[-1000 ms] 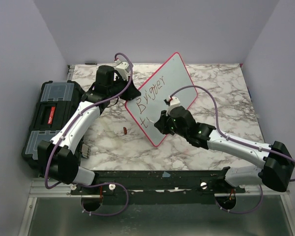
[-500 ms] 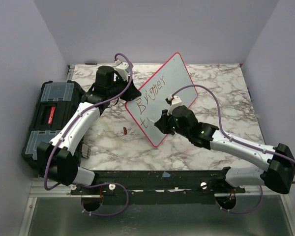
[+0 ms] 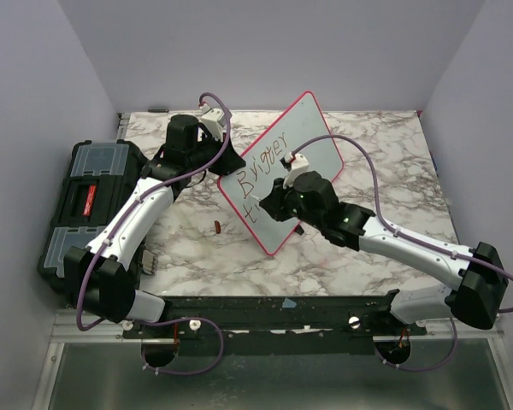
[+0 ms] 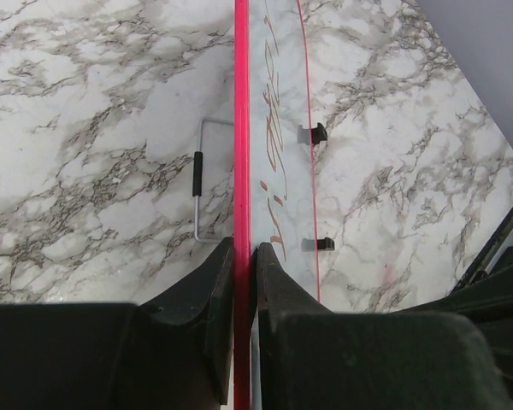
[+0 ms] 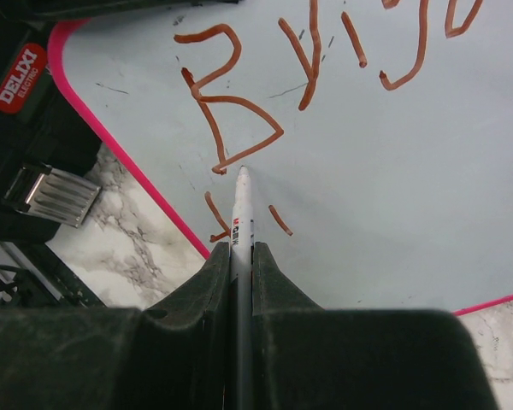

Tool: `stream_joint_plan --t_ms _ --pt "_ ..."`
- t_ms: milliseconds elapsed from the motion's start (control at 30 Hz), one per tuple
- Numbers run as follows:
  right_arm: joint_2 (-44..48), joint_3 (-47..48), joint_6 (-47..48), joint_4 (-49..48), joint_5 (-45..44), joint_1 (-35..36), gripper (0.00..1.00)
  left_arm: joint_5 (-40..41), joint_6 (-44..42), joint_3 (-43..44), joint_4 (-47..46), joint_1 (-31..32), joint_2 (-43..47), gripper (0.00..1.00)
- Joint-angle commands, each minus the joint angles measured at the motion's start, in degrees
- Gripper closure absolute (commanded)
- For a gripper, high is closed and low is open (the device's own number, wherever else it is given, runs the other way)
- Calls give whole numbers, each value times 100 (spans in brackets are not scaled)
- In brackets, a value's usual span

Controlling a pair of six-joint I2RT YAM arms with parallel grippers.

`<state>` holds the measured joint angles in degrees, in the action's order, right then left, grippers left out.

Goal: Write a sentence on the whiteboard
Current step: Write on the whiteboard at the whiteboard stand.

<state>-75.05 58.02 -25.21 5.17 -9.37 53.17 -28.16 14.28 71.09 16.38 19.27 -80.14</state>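
The whiteboard (image 3: 312,137) with a pink frame stands tilted on edge on the marble table. My left gripper (image 3: 215,152) is shut on its left edge; in the left wrist view the pink frame (image 4: 241,128) runs between the fingers (image 4: 274,282). The sentence (image 3: 269,158) reads "Byigter" on the top line, with a "t" and a short stroke (image 5: 280,219) below it. My right gripper (image 3: 269,195) is shut on a white marker (image 5: 241,213), its tip close to the board under the "B" (image 5: 227,102).
A black toolbox (image 3: 90,201) with a red label lies at the table's left edge. A small red marker cap (image 3: 218,226) lies on the marble near the board's lower corner. The board's wire stand (image 4: 198,184) shows behind it.
My right gripper has moved up and to the left across the board with the marker. The left arm and the board have stayed put.
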Motion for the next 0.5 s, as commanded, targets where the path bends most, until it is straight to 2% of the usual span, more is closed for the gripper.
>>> stream_joint_plan --t_ms 0,467 --pt "-171 22 86 -77 61 -1 99 -75 -434 -27 -298 16 209 100" --pt "-225 -376 -74 -104 -2 1 99 -147 -461 1 -314 16 174 100"
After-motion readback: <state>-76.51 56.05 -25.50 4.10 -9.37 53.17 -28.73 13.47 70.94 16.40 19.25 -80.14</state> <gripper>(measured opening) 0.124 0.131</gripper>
